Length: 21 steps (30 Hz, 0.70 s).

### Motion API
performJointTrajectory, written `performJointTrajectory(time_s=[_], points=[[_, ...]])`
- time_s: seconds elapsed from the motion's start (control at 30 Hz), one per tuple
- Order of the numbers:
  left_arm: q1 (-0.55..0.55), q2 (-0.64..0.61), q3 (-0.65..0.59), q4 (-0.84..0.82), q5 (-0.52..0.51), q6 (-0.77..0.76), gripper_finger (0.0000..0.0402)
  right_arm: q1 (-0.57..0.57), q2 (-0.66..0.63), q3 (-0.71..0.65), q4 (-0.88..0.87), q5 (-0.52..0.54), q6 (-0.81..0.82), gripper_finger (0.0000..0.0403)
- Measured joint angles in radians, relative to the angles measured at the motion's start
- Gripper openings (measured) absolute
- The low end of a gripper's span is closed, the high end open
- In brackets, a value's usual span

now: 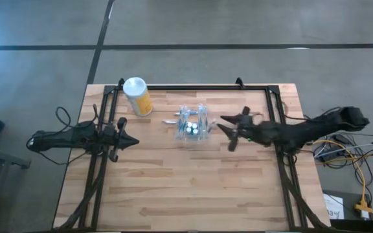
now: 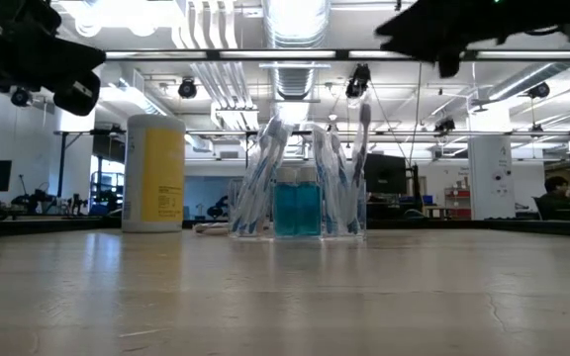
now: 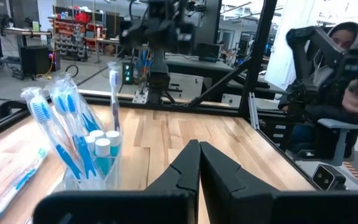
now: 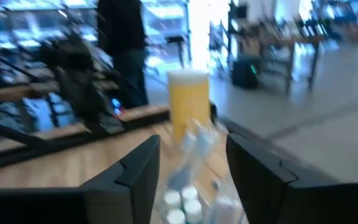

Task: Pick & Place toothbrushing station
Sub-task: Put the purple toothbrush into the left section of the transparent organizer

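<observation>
The toothbrushing station (image 1: pixel 192 126) is a small clear plastic holder with blue-and-white toothbrushes and white-capped blue bottles; it stands upright on its base near the table's middle, toward the far edge. It also shows in the low view (image 2: pixel 300 188), the left wrist view (image 3: pixel 82 146) and the right wrist view (image 4: pixel 191 180). My right gripper (image 1: pixel 228 133) is open, just right of the station and raised above the table, touching nothing. My left gripper (image 1: pixel 133 140) is shut and empty at the table's left.
A yellow cylinder canister with a white lid (image 1: pixel 138 96) stands at the far left of the table, left of the station. A loose wrapped toothbrush (image 1: pixel 171 121) lies beside the station. A black frame (image 1: pixel 193 86) borders the table's far side. People show beyond the table (image 3: pixel 347 56).
</observation>
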Motion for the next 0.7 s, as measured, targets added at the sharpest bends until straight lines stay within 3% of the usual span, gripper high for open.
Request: performJointTrajectory(time_s=[0.13,0.33,0.53,0.7], points=[[0.0,0.0,-0.011,0.0,0.0,-0.002,0.0012,0.079,-0.184,-0.05,0.0,0.0,-0.08,0.0127],[0.0,0.001,-0.012,-0.001,-0.002,0.008,0.0012,0.126,-0.458,-0.214,0.049,0.002,-0.123,0.0023],[0.0,0.039,-0.012,-0.001,-0.03,-0.042,0.0005,0.126,-0.611,-0.43,0.204,-0.026,-0.082,0.0009],[0.0,0.169,-0.012,0.007,-0.154,-0.087,0.0004,0.126,-0.652,-0.452,0.142,-0.021,-0.05,0.0008]])
